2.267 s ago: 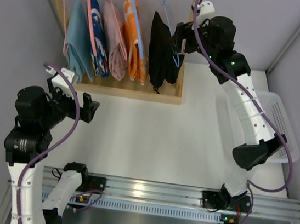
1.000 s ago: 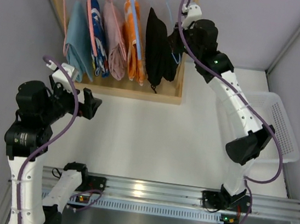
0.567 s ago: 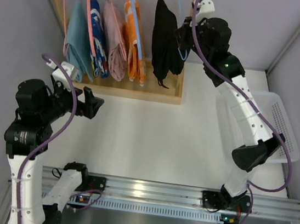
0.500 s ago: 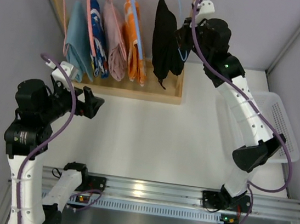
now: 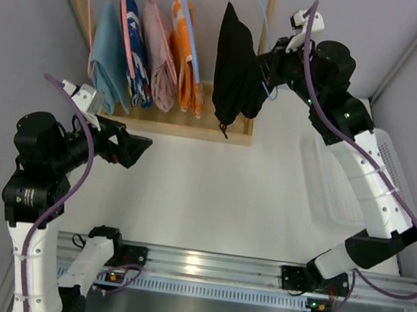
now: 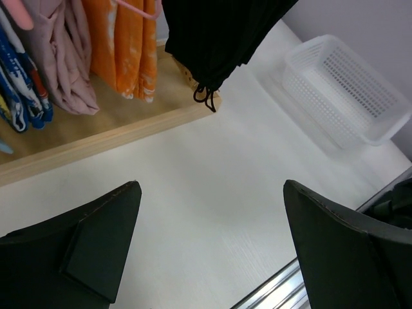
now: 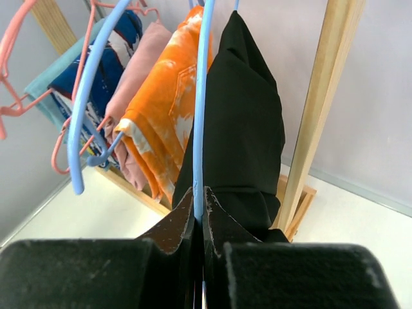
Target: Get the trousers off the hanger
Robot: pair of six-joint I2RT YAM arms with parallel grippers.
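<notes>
1. At the right end of the wooden rack (image 5: 189, 130), hold the blue hanger (image 7: 203, 96) firm in the right gripper (image 7: 199, 206), jaws pinched tight on its wire.
2. Note the black trousers (image 5: 234, 67) draped over that hanger just beside the end post, drawstring (image 6: 206, 98) dangling below; hook on or off the rail, impossible to tell.
3. Bring in the left gripper (image 6: 211, 193), jaws spread wide and grasping nothing, above the table (image 6: 212, 148) and well apart from the cloth.
4. Take a thick fold near the lower hem, not the drawstring; draw it steadily off the bar to avoid tugging the wire out of the pinch.
5. Leave the orange trousers (image 5: 191, 54) hanging on the rack among the other garments (image 5: 157, 49).
6. Count on the white basket (image 6: 360, 84) at the right: nothing visible inside.
</notes>
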